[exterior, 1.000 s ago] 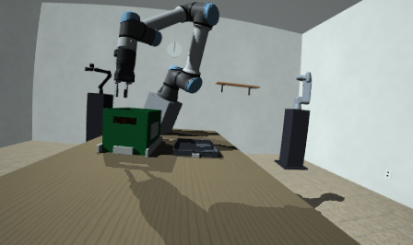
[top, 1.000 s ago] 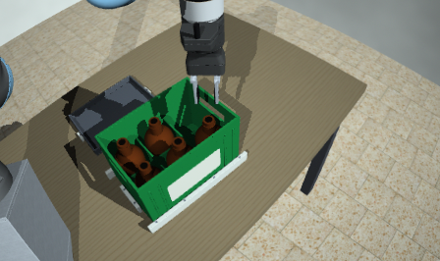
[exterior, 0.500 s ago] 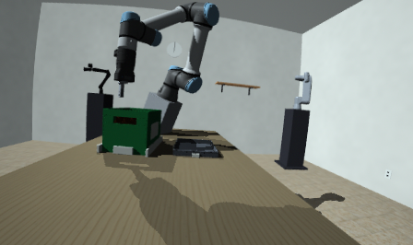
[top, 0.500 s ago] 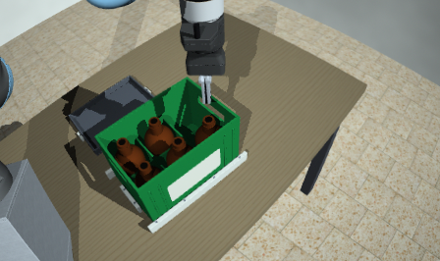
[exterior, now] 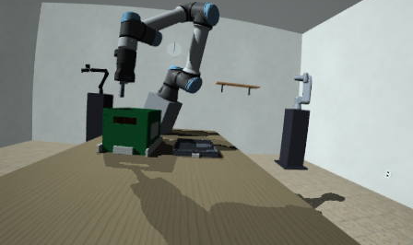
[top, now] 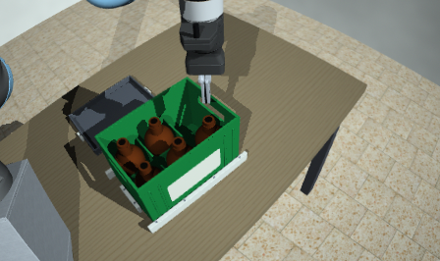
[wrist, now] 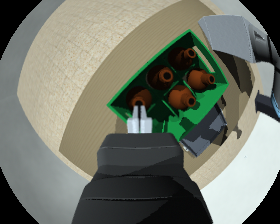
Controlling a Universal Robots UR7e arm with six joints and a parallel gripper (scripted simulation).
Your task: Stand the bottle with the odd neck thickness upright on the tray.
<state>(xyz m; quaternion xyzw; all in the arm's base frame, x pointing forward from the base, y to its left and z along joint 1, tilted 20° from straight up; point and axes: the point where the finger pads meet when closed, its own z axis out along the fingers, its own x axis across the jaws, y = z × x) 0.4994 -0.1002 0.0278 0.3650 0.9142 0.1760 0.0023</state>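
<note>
The green crate holds several brown bottles, all upright. One bottle stands at the crate's right end in the top view. A middle bottle stands in the row nearer the tray. The compartment at the right end of that row has no bottle. Neck differences are too small to tell. The dark tray lies beside the crate with no bottle on it. My gripper is shut, empty, above the crate's right end.
White strips lie along the crate's foot. The wooden table extends around crate and tray. The robot's grey base block stands beyond the crate's other end.
</note>
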